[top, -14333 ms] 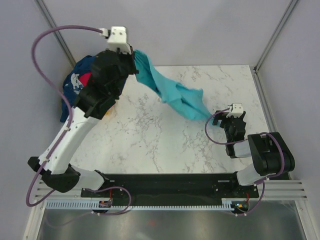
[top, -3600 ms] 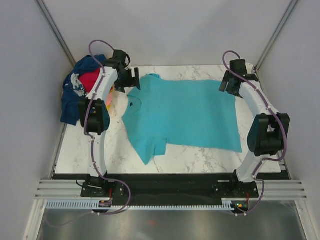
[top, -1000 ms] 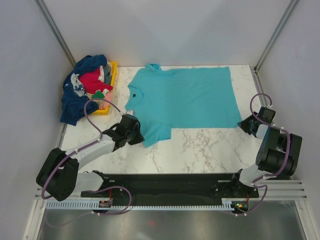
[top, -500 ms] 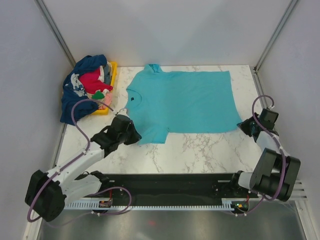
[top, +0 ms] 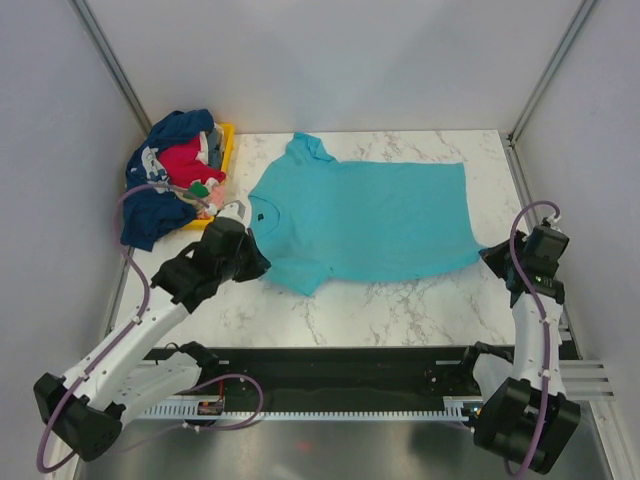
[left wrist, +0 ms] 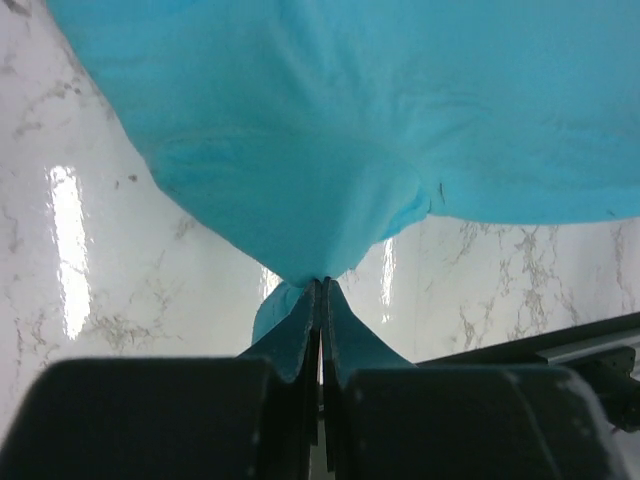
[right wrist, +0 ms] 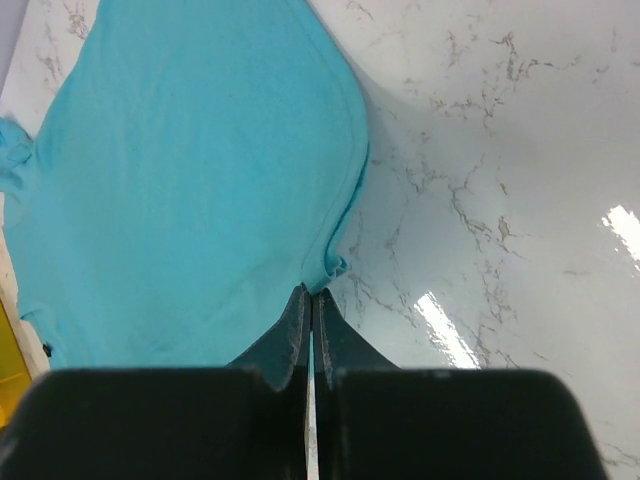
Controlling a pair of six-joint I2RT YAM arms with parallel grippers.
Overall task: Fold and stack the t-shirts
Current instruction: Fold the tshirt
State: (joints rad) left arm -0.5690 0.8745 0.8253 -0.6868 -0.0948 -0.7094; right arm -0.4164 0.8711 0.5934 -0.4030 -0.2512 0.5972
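Note:
A turquoise t-shirt (top: 370,215) lies spread on the marble table, collar to the left. My left gripper (top: 262,262) is shut on its near sleeve, and the cloth rises to a peak at the fingertips (left wrist: 322,283) in the left wrist view. At the right, my right gripper (top: 490,250) is shut on the near hem corner (right wrist: 335,268), pinched at the tips (right wrist: 310,292). More t-shirts, a navy one (top: 150,205) and a red one (top: 185,160) among them, sit heaped at the far left.
The heap rests on a yellow tray (top: 228,135) at the table's far left corner, and its edge (right wrist: 8,350) also shows in the right wrist view. Grey walls and metal posts (top: 545,70) close in the table. A black rail (top: 330,365) runs along the near edge.
The right gripper has closed on the hem corner. Both arms have drawn back, the right one also upward, raising the shirt's near edge, and the far edge has slid a little nearer.

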